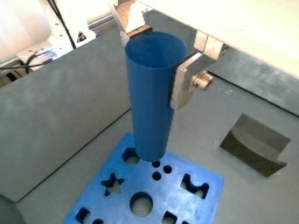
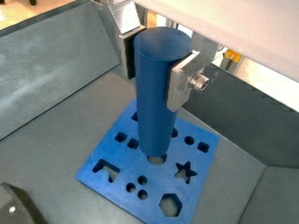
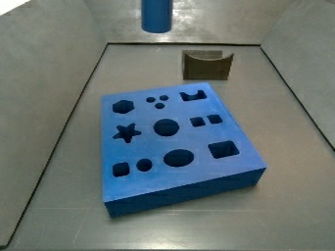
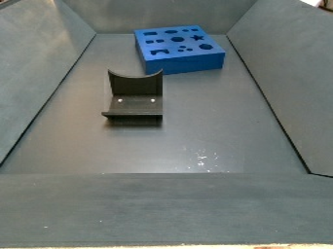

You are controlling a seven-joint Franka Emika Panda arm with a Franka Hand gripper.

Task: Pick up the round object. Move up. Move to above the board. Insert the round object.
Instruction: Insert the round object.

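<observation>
**Peg held high over board, gripper mostly out of frame**

Fingers (image 1: 187, 80) of the gripper (image 1: 158, 66) show only in both wrist views, as silver plates clamped on the upper part of the round object (image 1: 149, 96); the far finger is largely hidden behind the peg. In a side view only the lower end of the round object (image 3: 156, 14) shows, cut off by the top edge, with the gripper out of frame. The remaining side view shows neither peg nor gripper.

Both wrist views look down the upright peg at the board (image 1: 117, 203), with the peg's lower end covering part of the holes, so it is hard to tell which hole it is over or whether it touches. The board (image 3: 197, 181) lies flat on the grey surface (image 3: 236, 221). A dark notched block (image 4: 132, 97) sits well apart from the board (image 4: 208, 60). No writing is legible.
</observation>
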